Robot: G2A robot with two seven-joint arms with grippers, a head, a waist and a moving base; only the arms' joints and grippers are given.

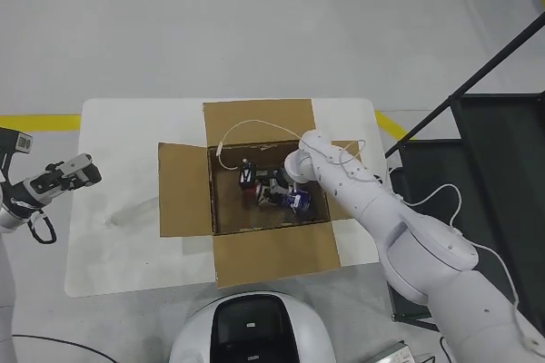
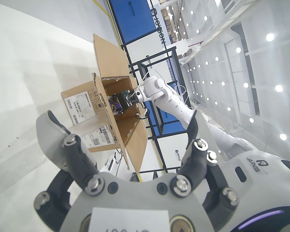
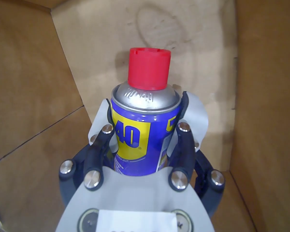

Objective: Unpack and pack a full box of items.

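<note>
Box [image 1: 183, 189]: set mid-desk [image 1: 118, 136], flaps folded open so the interior is reachable from above.
Can [image 3: 142, 126]: inside the box, toward the desk's right edge; gripped by the body, red cap left free.
Right end effector [image 3: 147, 107]: clenched on the can; hold judged suited to lifting out or setting down.
Left end effector [image 2: 123, 121]: released, empty; held beyond the desk's left edge, judged to be kept clear of the working arm.
Other items [image 1: 246, 172]: none seen in the box beside the can.
</note>
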